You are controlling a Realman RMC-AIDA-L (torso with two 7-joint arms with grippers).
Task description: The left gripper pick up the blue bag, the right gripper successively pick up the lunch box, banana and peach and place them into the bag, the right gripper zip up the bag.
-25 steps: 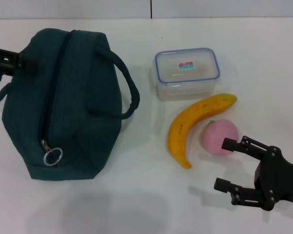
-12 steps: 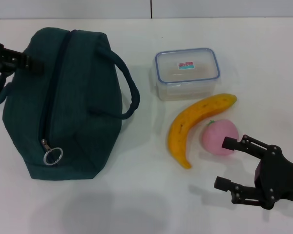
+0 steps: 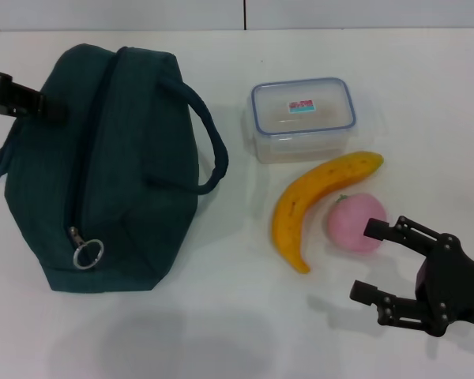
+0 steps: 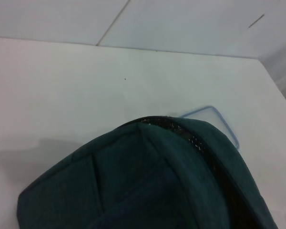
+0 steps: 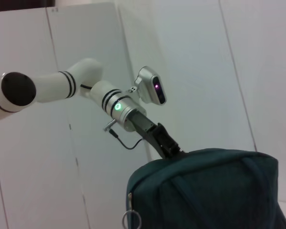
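Observation:
The blue bag (image 3: 103,166) stands upright at the table's left, zipper open, its ring pull (image 3: 87,253) toward me. My left gripper (image 3: 16,99) is at the bag's far left side, closing on its cloth there; the right wrist view shows this gripper (image 5: 169,147) meeting the top of the bag (image 5: 205,191). Right of the bag stands the lunch box (image 3: 302,118), with the banana (image 3: 316,201) and the peach (image 3: 354,223) nearer to me. My right gripper (image 3: 366,260) hovers open and empty just in front of the peach.
The white table (image 3: 221,316) has bare room in front of the bag and the fruit. The bag's second loop handle (image 3: 209,150) sticks out toward the lunch box. The left wrist view shows the bag (image 4: 157,181) and a corner of the lunch box (image 4: 214,119).
My left gripper has moved only a little and begun to close on the bag. The right gripper has shifted slightly right.

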